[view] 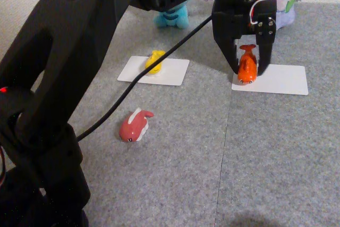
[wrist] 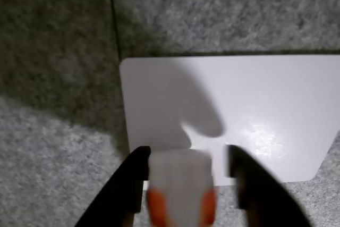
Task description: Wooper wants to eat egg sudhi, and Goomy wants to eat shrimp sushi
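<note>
In the other view, the pincer [view: 247,71] was pinching the shrimp sushi [view: 247,67] between its two black fingers, head down and tail up, so its long axis ran about vertical. It hung right at the near-left corner of the white card [view: 281,80] in front of Goomy [view: 284,3]. The egg sudhi [view: 154,60] sat on the other card [view: 172,70] by Wooper [view: 172,17].

Wrist view: the shrimp sushi [wrist: 180,195] sat squeezed between the fingers, low over the card's [wrist: 255,110] near edge, so I'd guess a slight nudge forward before letting go.

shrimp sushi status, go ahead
Gripper shut on shrimp sushi, at the near edge of the right white card. Egg sudhi on the left card. Nothing in the way.
</note>
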